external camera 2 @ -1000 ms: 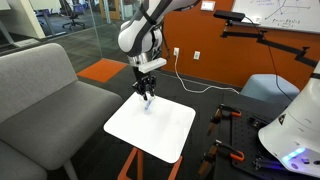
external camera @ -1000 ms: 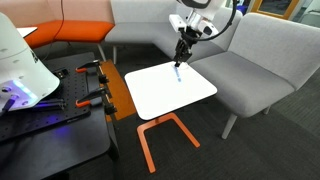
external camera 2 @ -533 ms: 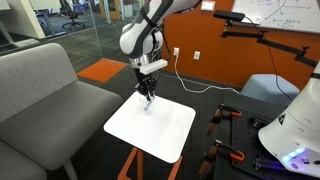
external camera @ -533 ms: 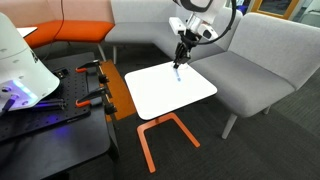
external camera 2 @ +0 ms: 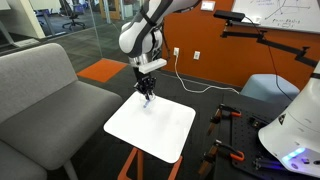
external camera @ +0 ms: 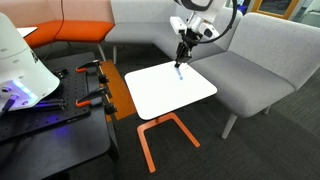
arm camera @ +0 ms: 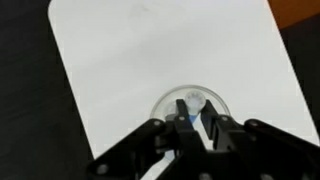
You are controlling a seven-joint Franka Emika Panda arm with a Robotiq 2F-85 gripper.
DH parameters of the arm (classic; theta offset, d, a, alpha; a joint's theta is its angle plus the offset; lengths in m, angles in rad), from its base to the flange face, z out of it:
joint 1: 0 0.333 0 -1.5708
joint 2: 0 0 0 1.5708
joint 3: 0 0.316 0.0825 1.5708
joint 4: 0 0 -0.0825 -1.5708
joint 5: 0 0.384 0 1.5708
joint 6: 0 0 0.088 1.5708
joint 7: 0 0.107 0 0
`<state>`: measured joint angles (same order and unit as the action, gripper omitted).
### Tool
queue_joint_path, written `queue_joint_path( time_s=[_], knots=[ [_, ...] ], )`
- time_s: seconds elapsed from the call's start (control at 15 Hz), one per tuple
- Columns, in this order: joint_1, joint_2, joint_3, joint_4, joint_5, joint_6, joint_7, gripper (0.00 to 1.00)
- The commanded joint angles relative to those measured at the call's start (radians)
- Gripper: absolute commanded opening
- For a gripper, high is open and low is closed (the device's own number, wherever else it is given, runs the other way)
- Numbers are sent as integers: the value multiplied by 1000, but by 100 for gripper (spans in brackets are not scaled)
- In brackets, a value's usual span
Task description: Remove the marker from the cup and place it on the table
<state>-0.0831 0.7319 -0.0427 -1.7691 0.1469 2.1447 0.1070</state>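
The gripper [arm camera: 190,128] points down at a slant with its fingers drawn narrow, apparently pinching the marker [arm camera: 193,120], though the wrist view is too blurred to be sure of contact; the marker's blue end shows just below the fingertips in an exterior view [external camera: 178,70], standing upright; it sits inside a clear cup [arm camera: 176,103], whose round rim rings the fingertips; the cup stands on the table [external camera: 160,95] near a far corner of the white top; an orange frame [external camera: 160,134] carries the top; a grey sofa [external camera: 250,60] stands behind and a black workbench [external camera: 50,130] beside it.
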Motion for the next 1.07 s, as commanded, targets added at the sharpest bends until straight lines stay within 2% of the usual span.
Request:
queue_joint_path(
  time_s=[0.0,0.2,0.33,0.47,0.6,1.0],
  knots=[
    [41,-85,-31,-41,-31,17,64,5],
    [88,-170,-62,-54,-97,-6,146,5],
    [117,-220,-74,-57,-161,-66,197,5],
    [129,-267,-63,-73,-191,-105,209,5],
    [120,-304,-38,-96,-165,-117,184,5],
    [164,-330,-51,-123,-170,-394,448,5]
  ],
)
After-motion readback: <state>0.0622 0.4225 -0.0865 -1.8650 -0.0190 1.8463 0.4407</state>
